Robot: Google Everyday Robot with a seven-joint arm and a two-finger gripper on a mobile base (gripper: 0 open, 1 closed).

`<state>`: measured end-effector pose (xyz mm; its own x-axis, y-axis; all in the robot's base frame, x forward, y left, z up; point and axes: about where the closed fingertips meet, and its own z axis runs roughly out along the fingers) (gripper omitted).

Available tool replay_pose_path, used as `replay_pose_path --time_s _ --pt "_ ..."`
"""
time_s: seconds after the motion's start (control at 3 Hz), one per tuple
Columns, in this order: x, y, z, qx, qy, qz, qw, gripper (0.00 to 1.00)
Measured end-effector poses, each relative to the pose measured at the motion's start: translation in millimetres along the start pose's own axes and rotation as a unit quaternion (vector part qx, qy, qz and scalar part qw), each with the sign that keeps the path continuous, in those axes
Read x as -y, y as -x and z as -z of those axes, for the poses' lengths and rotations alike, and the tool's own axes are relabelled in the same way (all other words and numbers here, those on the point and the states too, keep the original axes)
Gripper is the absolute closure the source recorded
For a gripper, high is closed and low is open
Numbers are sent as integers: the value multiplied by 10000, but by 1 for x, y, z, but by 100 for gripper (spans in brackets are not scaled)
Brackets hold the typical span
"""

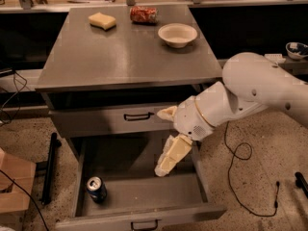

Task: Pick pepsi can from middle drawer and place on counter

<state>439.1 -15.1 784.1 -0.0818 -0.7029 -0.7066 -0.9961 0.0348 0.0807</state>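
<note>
drawer [144, 196] open, exposing can [96, 189], upright | gripper [160, 143] fingers spread, up-right of can, well apart | likely readied to straddle it

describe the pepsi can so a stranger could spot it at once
Below the steel counter the middle drawer is open; the pepsi can stands upright near its front left corner. The gripper hangs over the drawer's middle, apart from the can. Blue and alone in the drawer, it differs from the red can lying on the counter.
</note>
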Motion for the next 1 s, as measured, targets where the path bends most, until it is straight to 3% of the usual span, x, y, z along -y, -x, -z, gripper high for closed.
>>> replay_pose_path --time_s 0.33,0.67,1.0 --pt "-1 -25 -41 378 214 -229 9988 0" --pt "-2 -57 -105 788 397 -382 9954 0" --pt "5 -88 -154 1350 350 -546 9887 0"
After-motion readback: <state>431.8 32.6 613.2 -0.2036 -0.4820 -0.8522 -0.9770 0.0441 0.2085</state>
